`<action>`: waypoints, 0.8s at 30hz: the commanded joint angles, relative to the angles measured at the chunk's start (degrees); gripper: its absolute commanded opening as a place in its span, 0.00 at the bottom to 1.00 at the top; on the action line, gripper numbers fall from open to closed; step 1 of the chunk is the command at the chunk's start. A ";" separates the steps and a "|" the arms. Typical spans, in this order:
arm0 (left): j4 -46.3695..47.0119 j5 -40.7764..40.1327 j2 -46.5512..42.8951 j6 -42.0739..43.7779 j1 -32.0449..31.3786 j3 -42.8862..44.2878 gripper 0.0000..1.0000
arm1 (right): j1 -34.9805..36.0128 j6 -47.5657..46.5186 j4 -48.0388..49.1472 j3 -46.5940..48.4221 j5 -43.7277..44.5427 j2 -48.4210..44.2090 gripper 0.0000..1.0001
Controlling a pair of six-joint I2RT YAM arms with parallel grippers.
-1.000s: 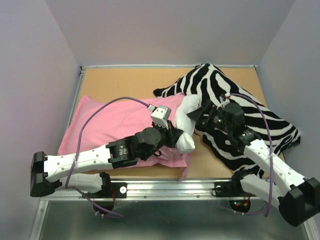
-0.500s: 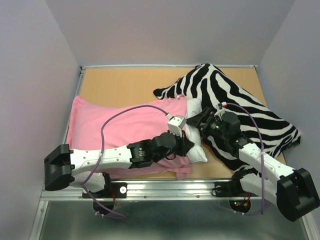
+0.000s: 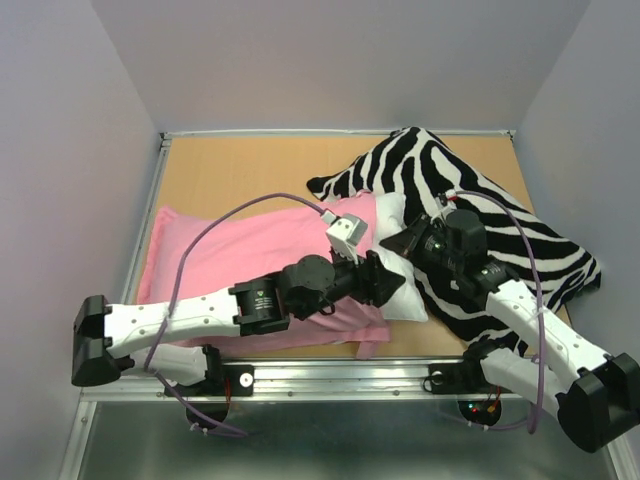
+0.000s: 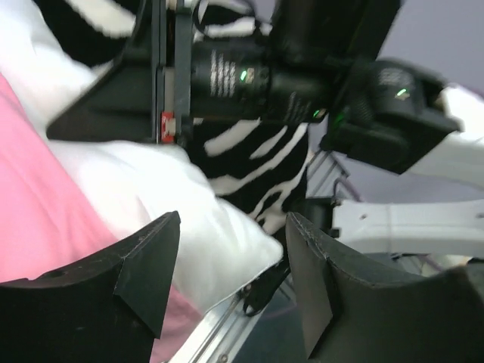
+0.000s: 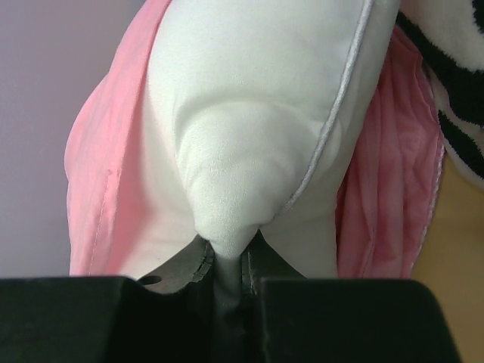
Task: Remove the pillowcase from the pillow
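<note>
The pink pillowcase [image 3: 230,260] lies on the left half of the table with the white pillow [image 3: 400,290] sticking out of its right, open end. My right gripper [image 3: 398,240] is shut on a pinch of the white pillow [image 5: 249,136]; pink fabric [image 5: 106,189] shows on both sides of it. My left gripper [image 3: 385,282] is open and empty over the pillow's exposed end. In the left wrist view its fingers [image 4: 147,265] stand apart, with the pillow [image 4: 181,212] and pillowcase [image 4: 38,212] beyond them.
A black-and-white zebra-striped pillow [image 3: 480,215] lies at the right, under my right arm. The metal rail [image 3: 330,375] runs along the table's near edge. Grey walls close in the left, back and right. Bare wood [image 3: 240,165] shows at the back left.
My left gripper moved right, from the pillowcase edge to over the exposed pillow end. The pillowcase has slid slightly right. The right gripper kept its hold on the pillow.
</note>
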 commanded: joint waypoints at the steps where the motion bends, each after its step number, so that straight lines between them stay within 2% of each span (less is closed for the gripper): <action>1: -2.03 -6.67 -6.09 4.22 -0.31 6.99 0.69 | 0.45 -6.34 -4.51 8.10 5.71 -2.27 0.01; 4: -13.61 -20.77 -3.91 3.88 -0.31 13.66 0.70 | 0.45 -8.10 -5.91 10.48 6.68 -2.35 0.01; 7: -26.54 -26.01 1.70 1.95 2.41 21.31 0.74 | 0.45 -9.33 -6.97 12.67 7.04 -2.62 0.01; 9: -29.20 -23.84 3.75 3.07 7.40 22.73 0.74 | 0.36 -10.56 -8.11 13.82 7.21 -2.44 0.00; 13: -22.27 -11.37 4.89 8.53 14.19 19.22 0.75 | 0.53 -12.23 -10.22 16.54 7.47 -2.09 0.01; 17: -19.72 -5.99 6.39 13.09 14.99 19.74 0.77 | 0.45 -13.20 -11.28 17.95 7.39 -1.92 0.00; 21: -14.62 -2.57 5.34 13.98 15.69 18.52 0.79 | 0.45 -13.38 -11.80 18.30 7.39 -1.74 0.01; 24: -14.61 -1.24 6.56 14.95 15.87 19.83 0.78 | 0.45 -13.38 -11.89 18.30 7.39 -1.74 0.01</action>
